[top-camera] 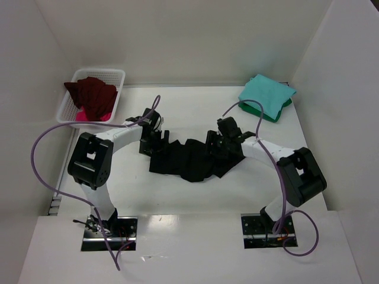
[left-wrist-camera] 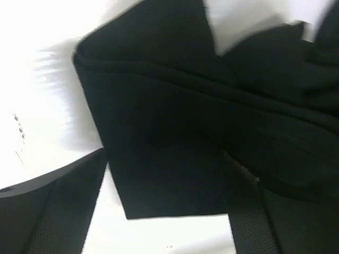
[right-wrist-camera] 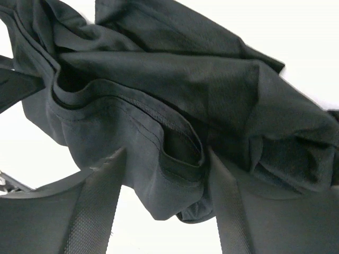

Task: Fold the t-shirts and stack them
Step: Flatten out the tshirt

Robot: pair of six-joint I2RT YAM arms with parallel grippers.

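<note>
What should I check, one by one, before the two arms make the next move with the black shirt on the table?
1. Black shirt lies between both arms: ok.
2. Left hand has cloth between its fingers: ok; closed grip: not yet.
3. Right hand has a bunched hem between its fingers: ok; closed grip: not yet.
4. Shirt spread flat: not ok, crumpled in the middle.
5. Teal stack at the far right, apart from the shirt: ok.
6. Maroon shirt inside the white basket, out of the way: ok.
</note>
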